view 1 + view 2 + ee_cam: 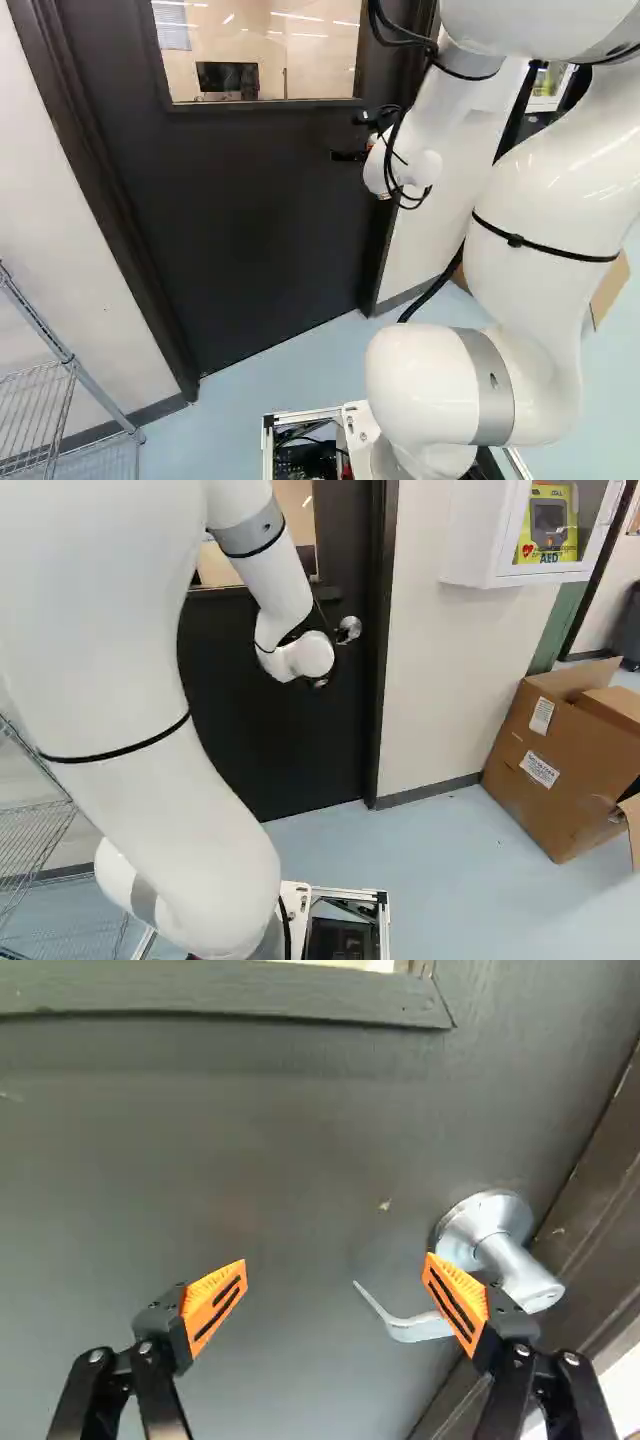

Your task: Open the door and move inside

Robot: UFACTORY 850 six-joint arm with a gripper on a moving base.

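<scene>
Jaws wide apart. Gripper [352, 150] in front of the door [250, 210], which sits closed in its frame [600, 1210]. Lever handle [512, 1262] mounted near the door's frame-side edge, below the window [265, 50]; one finger partly covers the lever, whose tip shows between the fingers. Contact unclear.

The right base view has a white cabinet [482, 535] at two o'clock, a cardboard box [565, 800] at three. The left one shows a wire shelf [68, 357] at eight.
</scene>
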